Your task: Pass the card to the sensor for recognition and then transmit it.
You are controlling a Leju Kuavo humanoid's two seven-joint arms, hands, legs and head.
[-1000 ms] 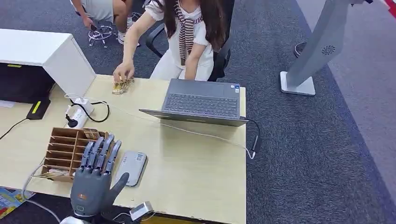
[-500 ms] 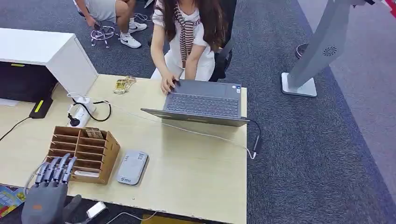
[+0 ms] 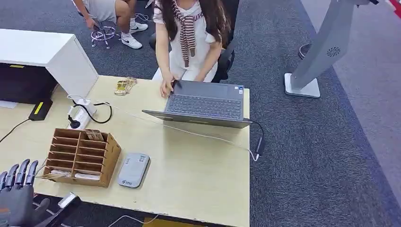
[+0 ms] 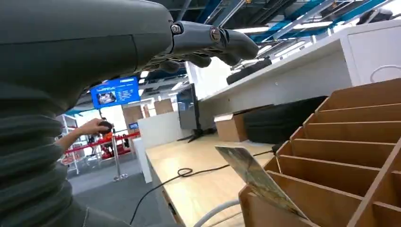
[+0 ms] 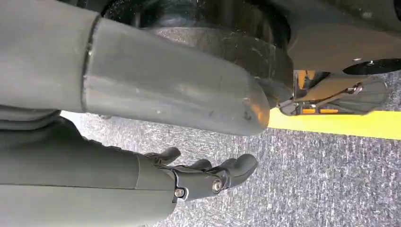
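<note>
Printed card: sticks out of the near-left slot of my wooden rack, untouched. Grey sensor: just right of the rack, nothing on it. My left hand: near-left corner, off the desk edge, fingers apart, empty. My right hand: hanging over the floor, loosely spread, empty. Pick, scan and handover all remain, I judge.
</note>
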